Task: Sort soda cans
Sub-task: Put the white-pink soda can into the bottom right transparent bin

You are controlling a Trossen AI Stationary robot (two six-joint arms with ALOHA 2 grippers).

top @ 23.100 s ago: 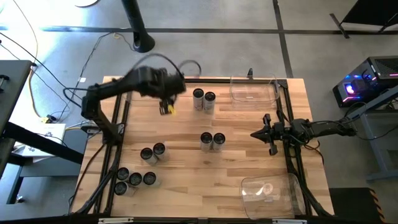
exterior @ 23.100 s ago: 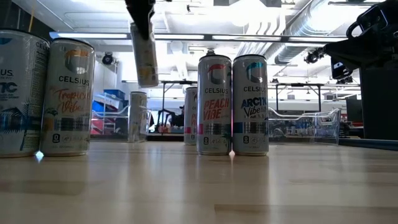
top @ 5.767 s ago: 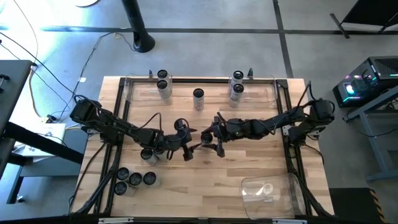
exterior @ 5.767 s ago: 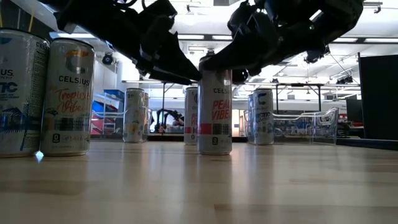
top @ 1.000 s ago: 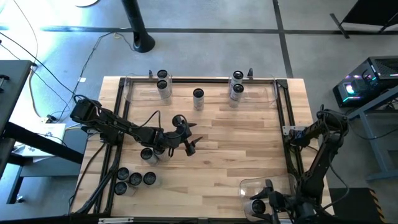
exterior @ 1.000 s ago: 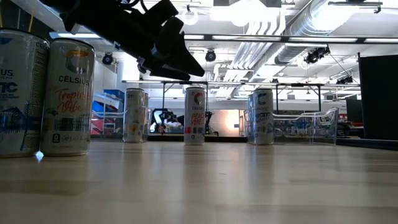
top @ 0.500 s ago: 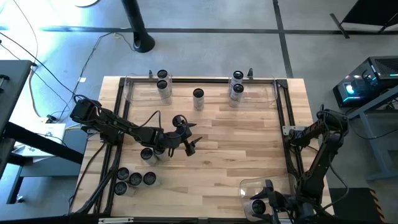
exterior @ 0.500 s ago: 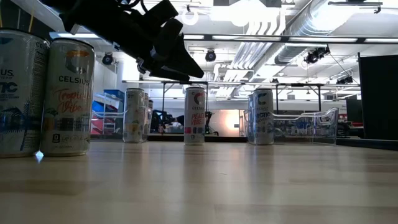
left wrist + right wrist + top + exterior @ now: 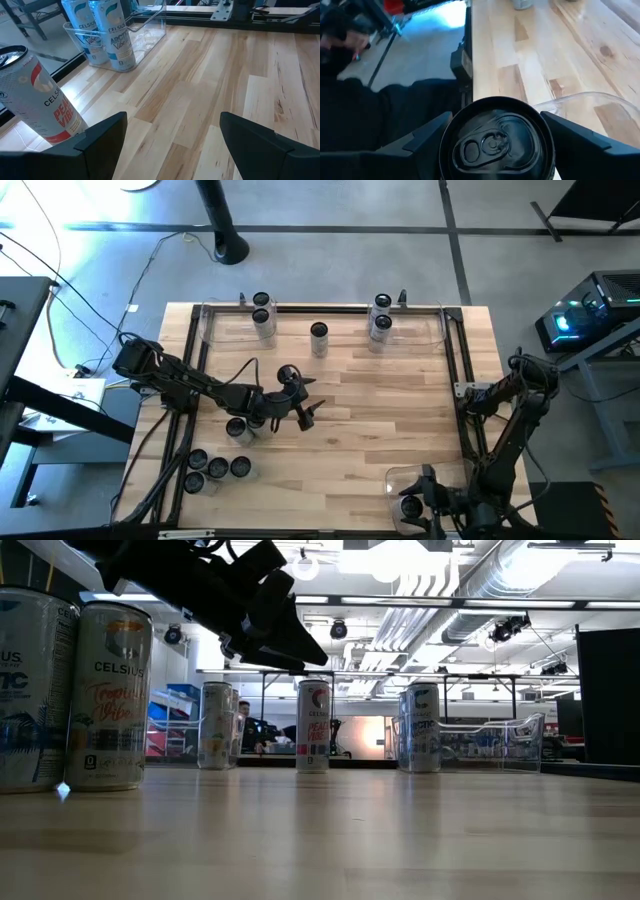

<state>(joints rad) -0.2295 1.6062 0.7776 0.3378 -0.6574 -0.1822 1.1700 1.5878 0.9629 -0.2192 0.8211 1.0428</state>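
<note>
Wooden tabletop from above: our right gripper (image 9: 418,507) hangs over the near clear bin (image 9: 440,477), fingers closed. In its wrist view, a soda can (image 9: 496,146) stands upright directly between them, grasped. Our left gripper (image 9: 303,408) waits mid-table, empty, released.

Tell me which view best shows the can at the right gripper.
Right wrist view: the can fills the frame top-on between the right gripper fingers, jaws gripping either side. The high view shows it small at the near bin. Low and left wrist views don't show it.
</note>
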